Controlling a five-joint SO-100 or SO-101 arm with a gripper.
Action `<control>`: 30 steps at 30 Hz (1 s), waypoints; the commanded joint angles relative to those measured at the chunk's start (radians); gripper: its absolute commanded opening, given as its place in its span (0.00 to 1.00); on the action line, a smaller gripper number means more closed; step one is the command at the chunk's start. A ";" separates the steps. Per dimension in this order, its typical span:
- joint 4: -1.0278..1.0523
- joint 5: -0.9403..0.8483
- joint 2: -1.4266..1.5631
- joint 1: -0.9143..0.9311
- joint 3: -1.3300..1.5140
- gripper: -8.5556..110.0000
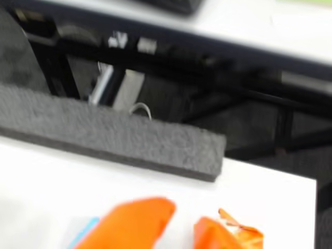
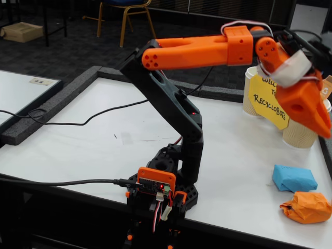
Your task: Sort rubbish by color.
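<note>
The wrist view is blurred; its bottom edge cuts off the tool (image 1: 181,228) and orange wad (image 1: 244,236).

Just behind the pincer (image 2: 326,129) we see a yellow sign (image 2: 265,99) and beige ribbed paper cups (image 2: 296,136) on the white table (image 2: 104,140), whose far edge, right by the cups, carries grey foam edging (image 2: 46,111)

Dark carpet floor (image 2: 67,41), yellow-legged chair (image 2: 127,15), white table (image 2: 93,135).
</note>
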 commanded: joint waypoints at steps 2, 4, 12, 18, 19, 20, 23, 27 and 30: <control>-0.115 -0.176 -0.026 0.015 0.014 0.07; -0.115 -0.176 -0.061 -0.012 0.014 0.07; 0.124 -0.176 -0.204 -0.106 -0.109 0.07; 0.155 -0.176 -0.321 -0.138 -0.187 0.07; 0.155 -0.176 -0.339 -0.138 -0.212 0.07; 0.155 -0.176 -0.359 -0.138 -0.238 0.07; 0.155 -0.176 -0.426 -0.140 -0.305 0.07; 0.155 -0.176 -0.506 -0.147 -0.368 0.07; 0.155 -0.176 -0.546 -0.147 -0.390 0.08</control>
